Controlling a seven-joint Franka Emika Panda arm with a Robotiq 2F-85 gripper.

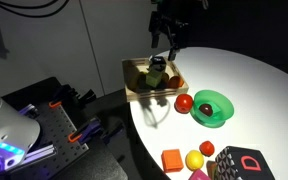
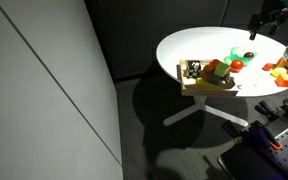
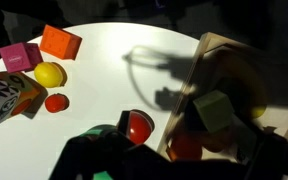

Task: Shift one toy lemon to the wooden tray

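So the toy lemon [image 3: 50, 74] is sitting out on the white table [image 1: 254, 80], nowhere near where it's supposed to go. In the wrist view it's just beside an orange block [image 3: 60, 42] and a pink block [image 3: 21, 55], with a small red fruit [image 3: 56, 102] right below it and a patterned box [image 3: 9, 95] off to the side. In an exterior view you can see the same lemon [image 1: 194, 160] near the table's front edge, well apart from the wooden tray [image 1: 136, 88]. The end effector [image 1: 164, 52] hangs above the tray with its fingers spread apart and nothing between them, as far as I can make out at this size. The tray has a green cube [image 3: 212, 110] in it plus a few other bits that are too dark to identify. Between the tray and the lemon there's a red ball [image 1: 184, 102] touching a round green bowl [image 1: 212, 107].
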